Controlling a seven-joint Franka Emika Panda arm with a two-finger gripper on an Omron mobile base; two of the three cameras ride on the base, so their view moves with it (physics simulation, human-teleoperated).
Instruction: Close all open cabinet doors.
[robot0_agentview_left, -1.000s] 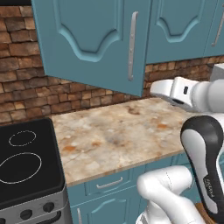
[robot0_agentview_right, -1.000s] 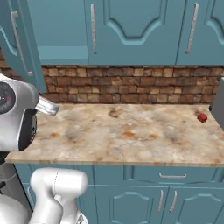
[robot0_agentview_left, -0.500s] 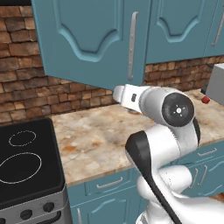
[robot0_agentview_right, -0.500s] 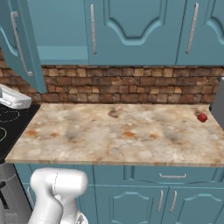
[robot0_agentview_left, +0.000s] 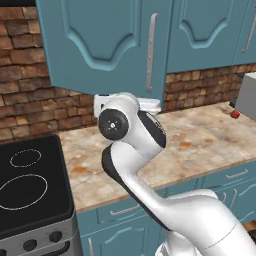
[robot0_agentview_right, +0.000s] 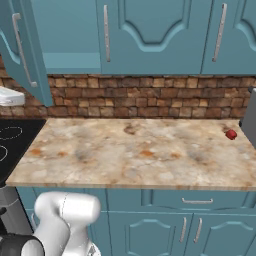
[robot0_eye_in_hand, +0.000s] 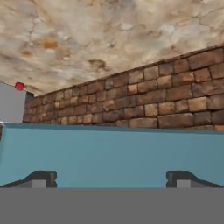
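1. Open cabinet door (robot0_agentview_left: 100, 47) hung over the left end of the worktop (robot0_agentview_right: 135, 150), swung out from the wall cabinets toward the cameras; in the right base view it stood edge-on at upper left (robot0_agentview_right: 22, 50).
2. Its long axis ran vertical, with the silver bar handle (robot0_agentview_left: 150, 52) upright near the free edge.
3. Neighbouring cabinet doors (robot0_agentview_right: 150, 35) sat flush and shut.
4. Hand (robot0_eye_in_hand: 111, 179) was released, fingers (robot0_eye_in_hand: 41, 178) spread wide and grasping nothing, with a teal edge just ahead of them.
5. Nearby: brick backsplash (robot0_agentview_right: 150, 97), stove (robot0_agentview_left: 30, 185) at left, small red object (robot0_agentview_right: 230, 134) at the worktop's right end.
6. The arm's white wrist (robot0_agentview_left: 125, 130) stood in front of the door's lower edge.
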